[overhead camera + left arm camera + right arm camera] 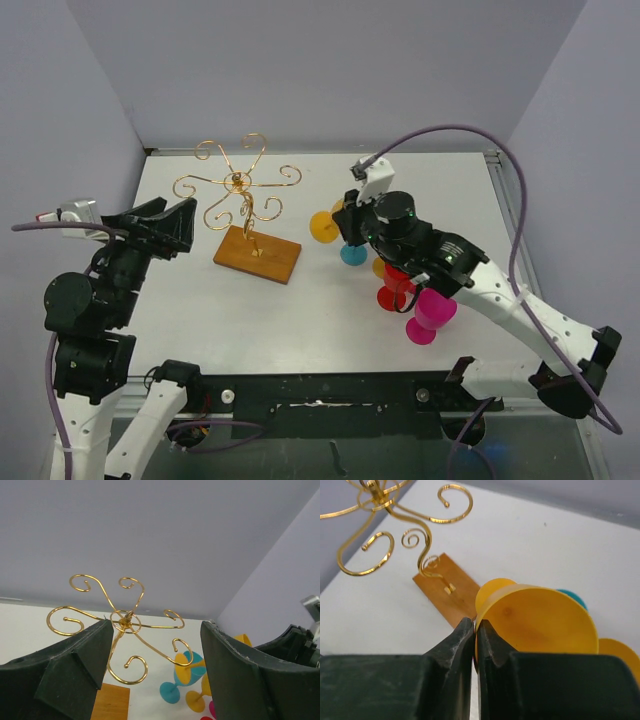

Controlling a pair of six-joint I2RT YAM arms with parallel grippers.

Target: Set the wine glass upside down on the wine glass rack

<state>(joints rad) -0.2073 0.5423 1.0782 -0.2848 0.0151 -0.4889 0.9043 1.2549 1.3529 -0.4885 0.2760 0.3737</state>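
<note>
At the far left the left gripper (172, 224) hangs above the table (330, 320) with its jaws spread wide and nothing between them, aimed toward the rack; it holds no part of the job at present. Just right of it stands the wine glass rack (238, 182), a gold wire post with curled arms on a wooden base (257, 254), every curl bare. Further right, well apart from the rack, the right gripper (475, 630) is clamped tight on the rim of the yellow wine glass (540, 620); the bowl wall sits pinched between the two fingers, the mouth faces the wrist camera, and the foot points away toward the rack. The glass is off the table. A teal glass (352, 254), a red glass (393, 290) and a pink glass (432, 315) cluster under and beside that arm.

The step in hand looks like the pick-up; the hanging is not yet begun. The next move probably calls for a carry leftward, then a turn so the bowl hangs mouth down while the stem slips into a curl and the foot rests on the wire; the thin rim grip may slip during that turn.
</note>
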